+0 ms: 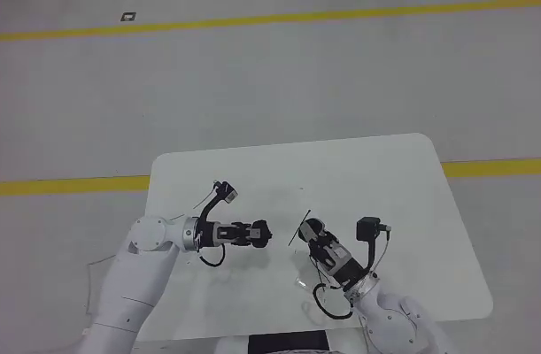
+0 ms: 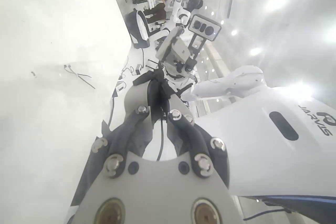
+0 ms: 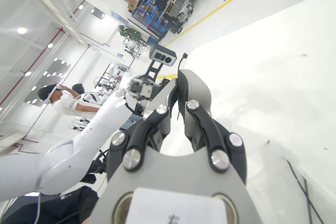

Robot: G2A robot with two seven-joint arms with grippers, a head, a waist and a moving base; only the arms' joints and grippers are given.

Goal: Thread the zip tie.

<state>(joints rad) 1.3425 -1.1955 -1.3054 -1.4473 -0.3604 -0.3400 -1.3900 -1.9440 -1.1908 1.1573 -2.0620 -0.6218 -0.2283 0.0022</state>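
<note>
My R gripper (image 3: 178, 83) is clamped on the zip tie (image 3: 182, 62) mid-strap. L gripper (image 2: 157, 88) is clenched. The tie's prob. light, bendy, slick, so I'd pinch near the tip.

Table (image 1: 385, 177): white top with rounded corners, standing on the floor.
Floor (image 1: 270, 88): plain pale grey.
Far yellow line (image 1: 252, 19): a stripe across the floor, well beyond the table.
Near yellow line (image 1: 66, 186): a second stripe (the tabletop covers its middle stretch).
Floor marker (image 1: 128, 16): small dark square just beside the far yellow line.
Plant (image 3: 131, 34): leafy and green, in the room behind.
Blue racks (image 3: 151, 16): storage shelving near the plant.
</note>
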